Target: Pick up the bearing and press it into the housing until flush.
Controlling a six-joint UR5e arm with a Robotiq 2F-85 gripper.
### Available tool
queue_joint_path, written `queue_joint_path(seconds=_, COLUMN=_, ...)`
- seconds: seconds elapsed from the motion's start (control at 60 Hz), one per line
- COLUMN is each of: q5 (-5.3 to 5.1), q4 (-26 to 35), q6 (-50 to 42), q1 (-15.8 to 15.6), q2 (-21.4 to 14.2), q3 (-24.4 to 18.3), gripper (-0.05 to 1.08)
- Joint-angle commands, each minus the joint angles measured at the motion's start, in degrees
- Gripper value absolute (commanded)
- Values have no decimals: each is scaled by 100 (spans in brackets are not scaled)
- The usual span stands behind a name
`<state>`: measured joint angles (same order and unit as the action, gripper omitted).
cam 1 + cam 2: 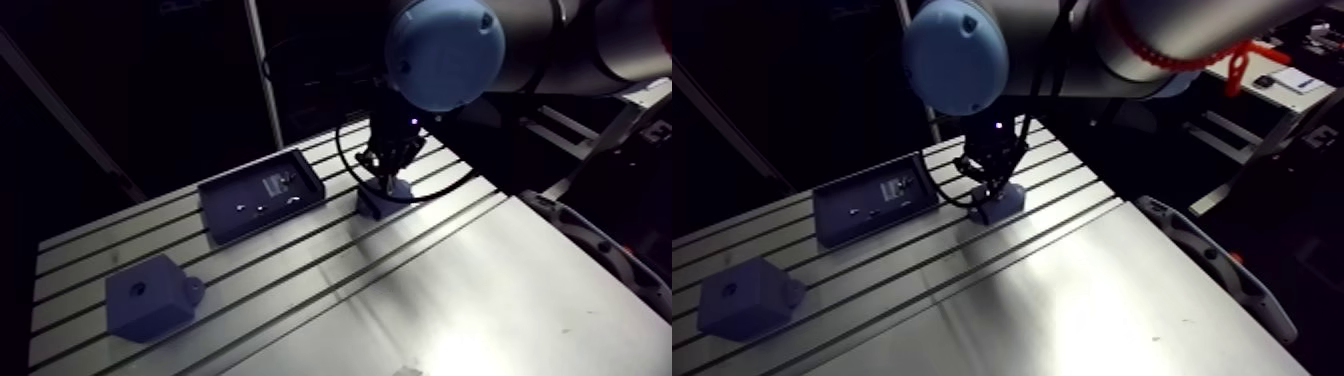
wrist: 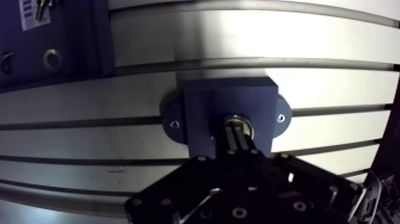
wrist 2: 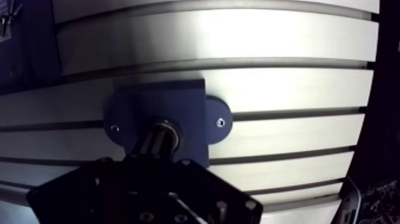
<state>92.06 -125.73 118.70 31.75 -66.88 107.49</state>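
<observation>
Arm view: a blue block (image 1: 150, 295) sits lower left on the table (image 1: 480, 290). A dark tray (image 1: 260, 195) lies left of centre, and the housing (image 1: 385, 198) is centre-right beneath the gripper (image 1: 388, 180). Wrist view: the fingers (image 2: 233, 140) are closed together, tips on the bearing (image 2: 238, 117) in the housing's bore.

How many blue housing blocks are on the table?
2. One housing block sits under the gripper, beside the tray; a second housing block lies apart, past the tray's other side. None looks hidden.

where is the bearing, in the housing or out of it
In the housing: the bearing shows as a ring in its bore, right under the shut pincer. Flush or not: cannot tell.
</observation>
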Motion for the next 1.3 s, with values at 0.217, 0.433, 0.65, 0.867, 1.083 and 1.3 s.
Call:
queue_joint_path(seconds=0.217, q5=9, q4=0, q6=28, q1=-1, q2=22, q3=-4, gripper=108)
queue_joint_path(seconds=0.433, q5=9, q4=0, q6=26, q1=-1, q2=30, q3=5, gripper=108)
queue_joint_path(seconds=0.65, q5=9, q4=-8, q6=35, q1=-1, q2=23, q3=-4, gripper=108)
queue_joint_path(seconds=0.867, q5=0, q4=-210, q6=44, q1=-1, q2=31, q3=5, gripper=108)
queue_joint_path(seconds=1.083, q5=9, q4=-212, q6=44, q1=-1, q2=40, q3=5, gripper=108)
queue_joint_path(seconds=1.3, q5=9, q4=-204, q6=53, q1=-1, q2=31, q3=5, gripper=108)
